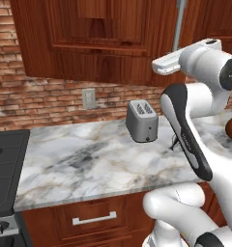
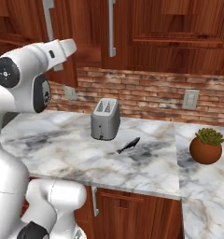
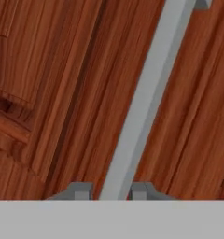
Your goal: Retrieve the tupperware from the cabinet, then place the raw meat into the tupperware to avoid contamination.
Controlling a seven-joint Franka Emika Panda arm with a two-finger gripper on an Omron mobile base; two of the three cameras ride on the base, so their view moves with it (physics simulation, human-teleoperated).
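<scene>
- The gripper [image 3: 111, 192] was up at the cabinet [image 1: 94, 43], its two tips standing either side of the silver handle [image 3: 146, 100] with the bar running between them; the jaws looked open around the handle (a small gap showed between each tip and the bar in the hand view).
- In the right base view the arm reached up toward the handle [image 2: 49, 28] on the door at the upper left, though the hand itself was hard to make out there.
- The left door stood partly open; a strip of the interior could be seen, and the tupperware was presumably inside, out of sight.
- The meat [image 2: 129, 145] lay flat on the marble counter [image 1: 89, 164], just beside the toaster [image 2: 105, 118] on its right in that view, apart from it.
- A potted plant [image 2: 206, 146] stood well off to the right on the counter.
- Progress, as I judged it: very early. The jaws were around the handle, but the door had yet to be swung fully open, the tupperware fetched and set down, and the meat put into it.
- The next move probably called for a pull along the door's arc, keeping the grip square so the bar would not slip out.
</scene>
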